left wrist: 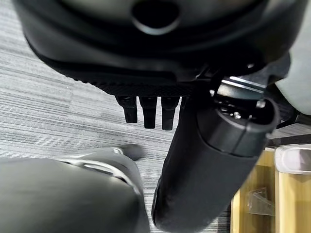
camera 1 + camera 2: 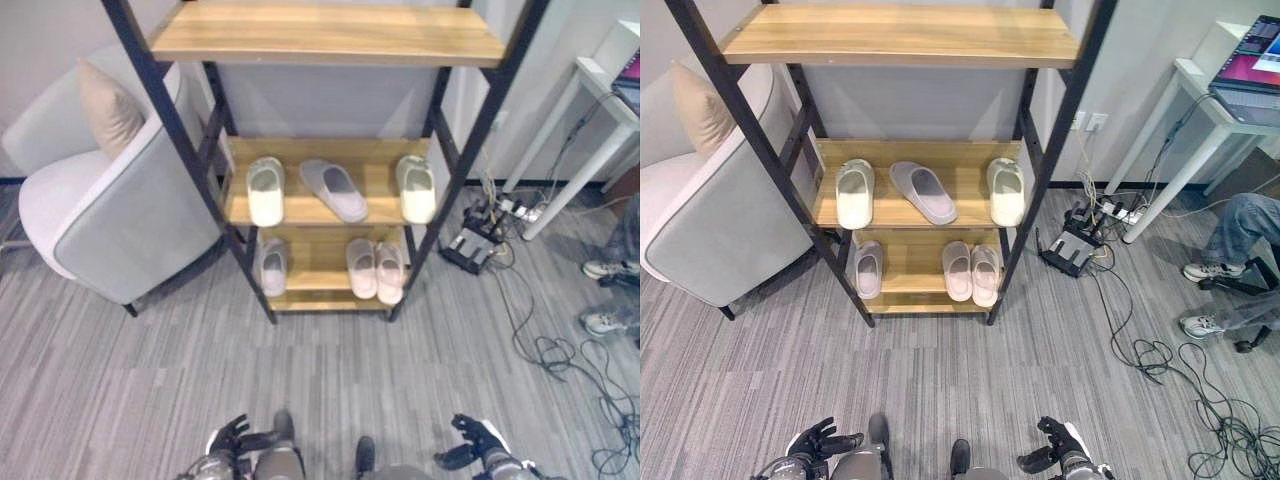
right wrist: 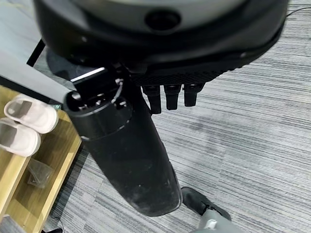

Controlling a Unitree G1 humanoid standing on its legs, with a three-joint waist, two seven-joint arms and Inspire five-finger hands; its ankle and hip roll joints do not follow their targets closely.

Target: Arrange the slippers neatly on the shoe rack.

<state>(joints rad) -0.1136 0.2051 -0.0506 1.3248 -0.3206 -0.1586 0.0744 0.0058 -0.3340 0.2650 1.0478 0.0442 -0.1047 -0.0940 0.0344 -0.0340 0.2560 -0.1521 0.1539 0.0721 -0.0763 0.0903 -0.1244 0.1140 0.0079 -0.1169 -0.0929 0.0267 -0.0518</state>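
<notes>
We see shoe rack (image 2: 330, 35) ahead, grey armchair (image 2: 110, 200) just beside it at left, white desk (image 2: 1200, 110) and seated person's legs (image 2: 1240, 225) at right. Middle shelf: cream slipper (image 2: 266, 190), grey slipper (image 2: 334, 189) angled, cream slipper (image 2: 416, 188), spaced apart. Shelf below: lone pale slipper (image 2: 272, 266) at left, pink pair (image 2: 375, 269) touching side by side at right. Our left hand (image 2: 228, 436) and right hand (image 2: 473, 438) hang low over floor, fingers relaxed, grasping nothing.
</notes>
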